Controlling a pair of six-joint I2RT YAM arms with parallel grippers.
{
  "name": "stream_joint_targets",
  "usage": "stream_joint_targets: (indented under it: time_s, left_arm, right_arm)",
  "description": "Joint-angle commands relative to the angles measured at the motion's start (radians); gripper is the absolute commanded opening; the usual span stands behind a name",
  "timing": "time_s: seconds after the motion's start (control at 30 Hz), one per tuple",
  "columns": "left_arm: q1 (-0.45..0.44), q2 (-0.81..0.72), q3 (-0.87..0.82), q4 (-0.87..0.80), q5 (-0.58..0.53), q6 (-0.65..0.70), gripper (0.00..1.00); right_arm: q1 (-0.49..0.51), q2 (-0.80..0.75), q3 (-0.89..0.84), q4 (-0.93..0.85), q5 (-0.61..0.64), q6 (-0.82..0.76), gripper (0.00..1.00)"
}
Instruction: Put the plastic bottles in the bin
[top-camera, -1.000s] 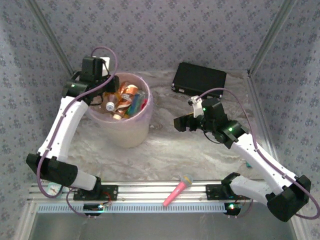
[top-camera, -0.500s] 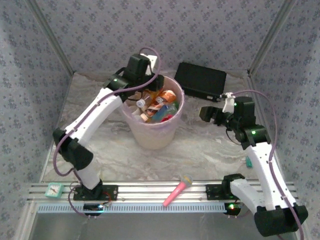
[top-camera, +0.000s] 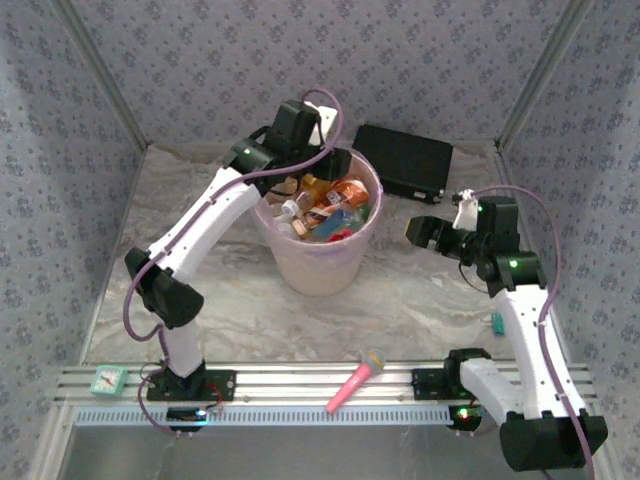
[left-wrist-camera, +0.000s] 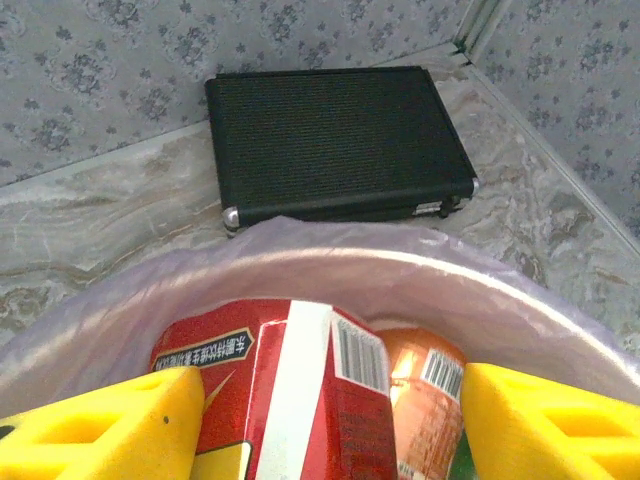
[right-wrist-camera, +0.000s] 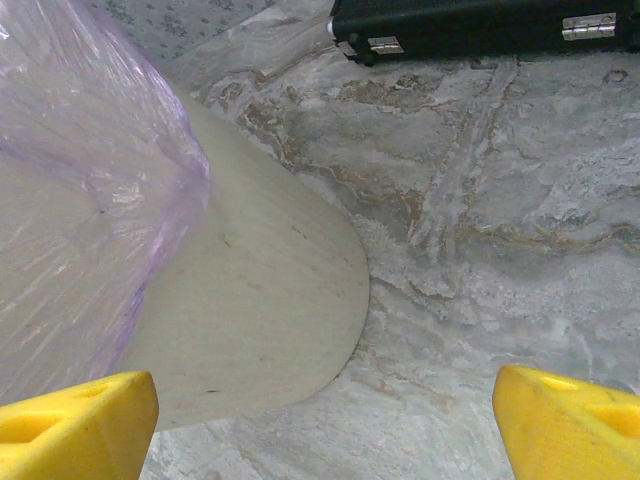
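Observation:
The pale-pink bin (top-camera: 322, 268) stands mid-table, holding several plastic bottles (top-camera: 335, 205) with red, orange and clear bodies. My left gripper (top-camera: 312, 172) hovers over the bin's back-left rim. In the left wrist view its yellow fingers (left-wrist-camera: 100, 425) stand apart around a red carton (left-wrist-camera: 290, 390). An orange bottle (left-wrist-camera: 425, 395) lies beside that, inside the bin's rim (left-wrist-camera: 400, 275). My right gripper (top-camera: 420, 232) is open and empty to the right of the bin. Its wrist view shows the bin's wall (right-wrist-camera: 60, 250) and bare table between the jaws of the gripper (right-wrist-camera: 325, 415).
A flat black case (top-camera: 400, 160) (left-wrist-camera: 340, 140) (right-wrist-camera: 480, 25) lies at the back right, just beyond the bin. A pink toy microphone (top-camera: 357, 380) rests on the front rail. A small green clock (top-camera: 103, 378) sits at the rail's left end.
The bin and my left gripper have shifted right, from the left side toward the middle. The left jaws have widened. My right arm has drawn back to the right.

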Motion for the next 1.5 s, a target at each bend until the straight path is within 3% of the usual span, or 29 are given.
stream_joint_targets:
  time_s: [0.0, 0.17, 0.3, 0.37, 0.53, 0.7, 0.87, 0.97, 1.1, 1.27, 1.47]
  left_arm:
    - [-0.001, -0.086, -0.002, -0.079, -0.048, 0.052, 0.69]
    - [0.034, -0.208, -0.104, -0.042, -0.071, 0.058, 0.77]
    - [0.101, -0.325, -0.204, -0.016, -0.095, 0.07, 0.99]
    - [0.147, -0.393, -0.271, 0.009, -0.103, 0.07, 1.0]
    - [0.306, -0.597, -0.492, 0.101, -0.133, 0.052, 1.0]
    - [0.444, -0.762, -0.772, 0.2, -0.453, 0.064, 1.0]
    - [0.592, -0.856, -1.076, 0.392, -0.481, 0.018, 1.0]
    - [0.671, -0.854, -1.199, 0.456, -0.495, -0.034, 1.0]
    - [0.739, -0.818, -1.342, 0.606, -0.432, -0.052, 1.0]
    - [0.746, -0.712, -1.471, 0.911, -0.32, -0.005, 1.0]
    - [0.741, -0.49, -1.488, 1.145, -0.188, 0.052, 1.0]
  right_arm:
    - [-0.004, 0.008, 0.046, -0.033, 0.02, -0.033, 0.89]
    - [-0.007, 0.02, 0.067, -0.055, 0.039, -0.064, 0.9]
    - [-0.006, 0.037, 0.097, -0.055, 0.07, -0.114, 0.95]
    - [-0.009, 0.045, 0.107, -0.055, 0.112, -0.132, 1.0]
    - [-0.025, 0.063, 0.09, -0.022, 0.237, -0.143, 1.0]
    - [-0.036, 0.059, -0.021, 0.116, 0.347, -0.156, 1.0]
    - [-0.039, 0.081, -0.137, 0.248, 0.514, -0.21, 1.0]
    - [-0.04, 0.112, -0.219, 0.34, 0.596, -0.245, 1.0]
    - [-0.043, 0.147, -0.334, 0.514, 0.66, -0.25, 1.0]
    - [-0.039, 0.238, -0.438, 0.748, 0.683, -0.263, 1.0]
    - [-0.016, 0.352, -0.509, 0.987, 0.708, -0.272, 1.0]
